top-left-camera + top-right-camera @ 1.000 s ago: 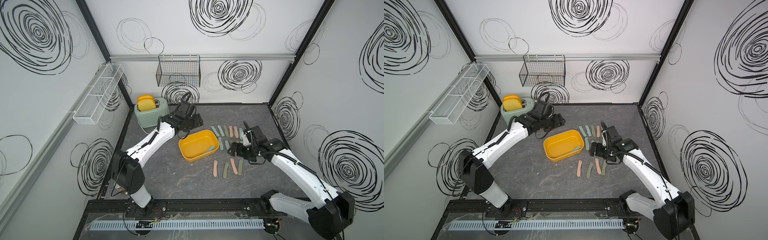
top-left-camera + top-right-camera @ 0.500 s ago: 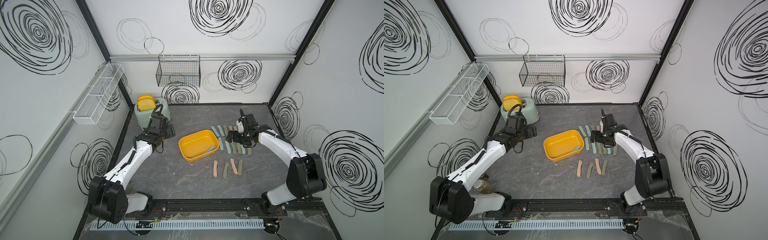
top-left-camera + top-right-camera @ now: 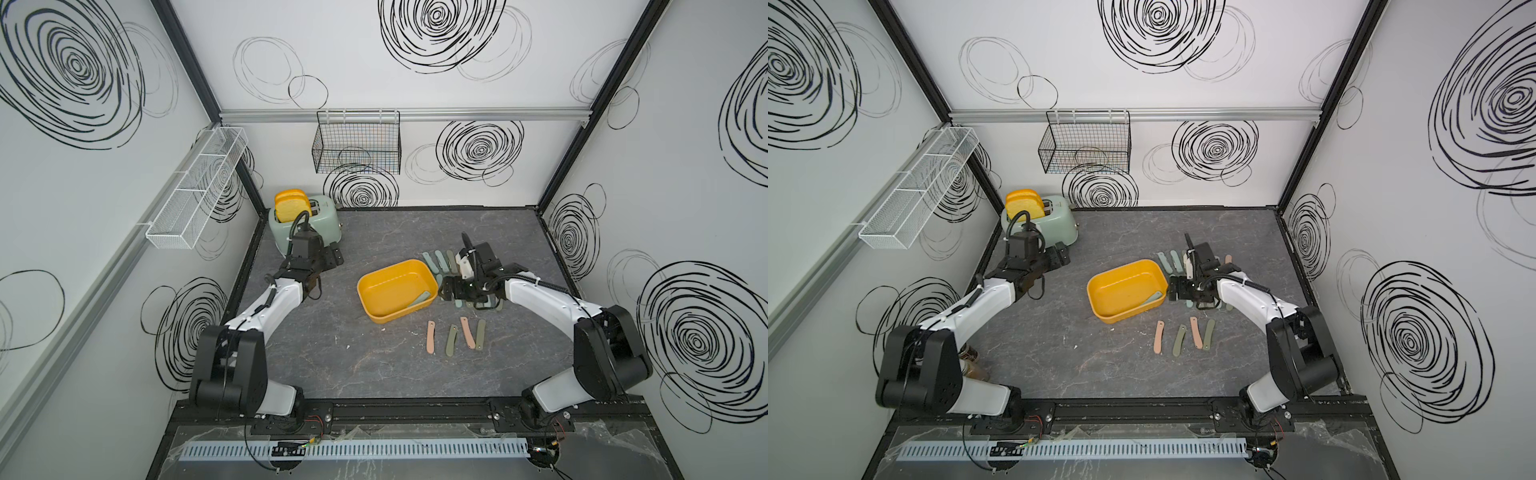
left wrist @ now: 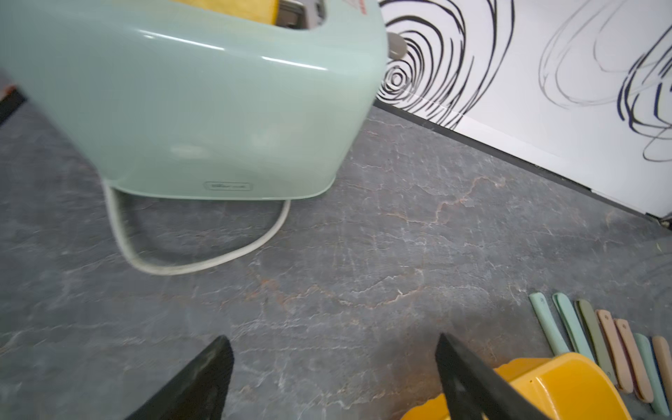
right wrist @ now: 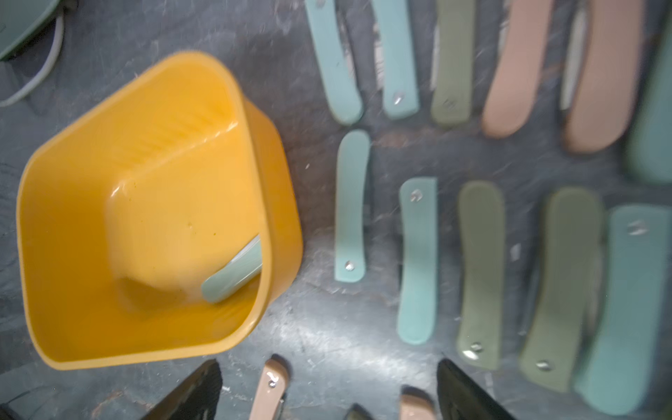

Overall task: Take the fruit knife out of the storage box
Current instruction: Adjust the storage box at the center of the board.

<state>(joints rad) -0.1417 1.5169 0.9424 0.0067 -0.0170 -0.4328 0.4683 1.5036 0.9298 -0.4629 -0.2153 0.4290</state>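
Pink and green folded knives [image 3: 431, 337] lie nearest you. Behind them, the storage box [image 3: 384, 286] holds one pale-green fruit knife [image 3: 419, 300]. Your right gripper [image 3: 444, 291] hangs just beside the box, spread and empty. Farther back, your left gripper [image 3: 336, 257] is spread and empty by the toaster [image 3: 322, 224].

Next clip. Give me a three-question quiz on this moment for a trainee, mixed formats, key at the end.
1. True or false: the storage box is empty.
2. Which one is nearer the storage box? A) the left pincer, by the toaster; B) the right pincer.
3. Fill in: the row of knives nearest the robot's base counts ___ knives.

Key: 1 false, one pale green fruit knife lies inside. 2 B. 3 four.
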